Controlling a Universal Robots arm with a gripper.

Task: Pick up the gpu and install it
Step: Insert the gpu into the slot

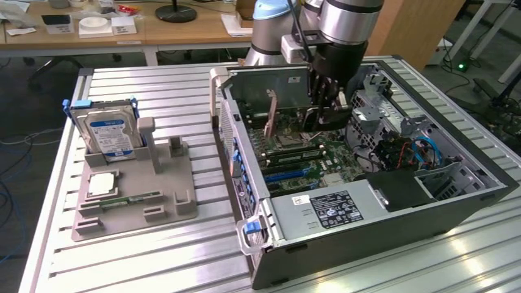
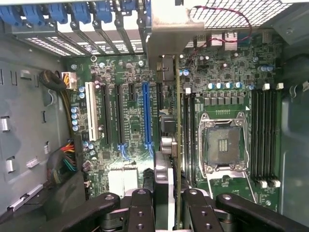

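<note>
Gripped the gpu (image 2: 176, 145) on edge in the pincer (image 2: 169, 200), above the motherboard (image 2: 125, 116), ready to slot in.

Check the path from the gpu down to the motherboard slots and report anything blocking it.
Nothing visible blocks it. The claw holds the gpu edge-on above the motherboard inside the case. The blue slot and the black slots beside it are empty, with no cable across them.
</note>
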